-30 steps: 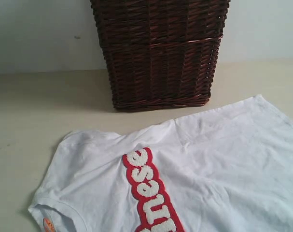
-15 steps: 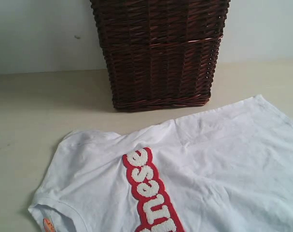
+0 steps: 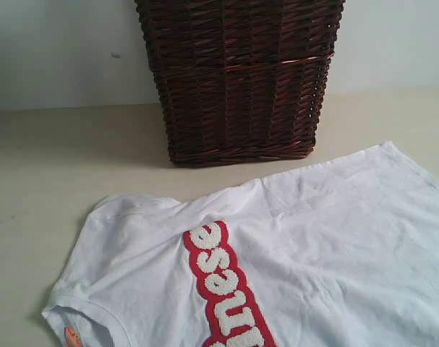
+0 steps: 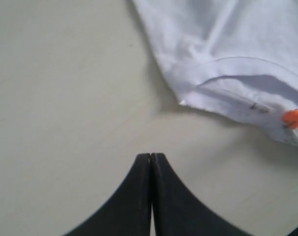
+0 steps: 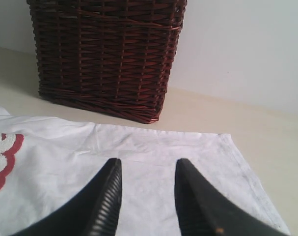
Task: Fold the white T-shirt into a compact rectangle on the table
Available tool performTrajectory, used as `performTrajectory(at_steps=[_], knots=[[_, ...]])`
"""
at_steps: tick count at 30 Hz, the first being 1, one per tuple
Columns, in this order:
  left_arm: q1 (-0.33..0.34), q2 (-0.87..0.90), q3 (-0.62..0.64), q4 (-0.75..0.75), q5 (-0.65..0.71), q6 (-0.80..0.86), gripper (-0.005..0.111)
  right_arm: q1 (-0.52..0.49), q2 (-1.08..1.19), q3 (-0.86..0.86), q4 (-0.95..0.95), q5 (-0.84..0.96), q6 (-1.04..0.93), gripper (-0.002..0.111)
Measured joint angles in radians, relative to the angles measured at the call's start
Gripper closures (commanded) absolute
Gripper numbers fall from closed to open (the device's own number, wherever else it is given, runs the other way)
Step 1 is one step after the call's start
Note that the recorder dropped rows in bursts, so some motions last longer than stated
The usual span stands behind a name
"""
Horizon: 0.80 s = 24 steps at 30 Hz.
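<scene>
The white T-shirt [image 3: 335,238] lies spread, unfolded, on the tabletop [image 3: 45,166], its collar [image 4: 237,66] just ahead of the shut, empty left pincer [image 4: 151,156] and its lower half beneath the parted, empty right pincer [image 5: 148,166]; the first fold seemingly awaits a grip on an edge.

The white T-shirt [image 3: 335,238] bears fuzzy white letters [image 3: 226,289] outlined in red, plus an orange tag [image 4: 293,118] — the table [image 3: 45,181] is pale beige, the basket [image 3: 241,79] dark brown wicker, my right gripper [image 5: 148,164] black.
</scene>
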Motion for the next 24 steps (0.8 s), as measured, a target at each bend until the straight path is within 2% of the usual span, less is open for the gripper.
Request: performTrajectory(at_steps=[5,13,15,17,20,21,24], knots=[[0.0,0.094,-0.029,-0.196,0.029,0.218,0.107,0.0,0.0,0.0,0.0,0.0,0.0,0.072],[0.0,0.305,-0.038,-0.439,0.004,0.242,0.106,0.0,0.0,0.0,0.0,0.0,0.004,0.072],[0.0,0.34,-0.069,-0.519,-0.003,0.274,0.101,0.0,0.0,0.0,0.0,0.0,0.004,0.072],[0.0,0.37,-0.121,-0.603,0.016,0.34,0.09,0.0,0.0,0.0,0.0,0.0,0.004,0.072],[-0.002,0.412,-0.215,-0.769,0.034,0.545,0.07,0.0,0.0,0.0,0.0,0.0,0.005,0.072],[-0.002,0.432,-0.244,-0.833,0.036,0.679,0.064,0.0,0.0,0.0,0.0,0.0,0.005,0.072],[-0.014,0.505,-0.315,-0.945,0.038,0.968,0.06,0.0,0.0,0.0,0.0,0.0,0.008,0.072]])
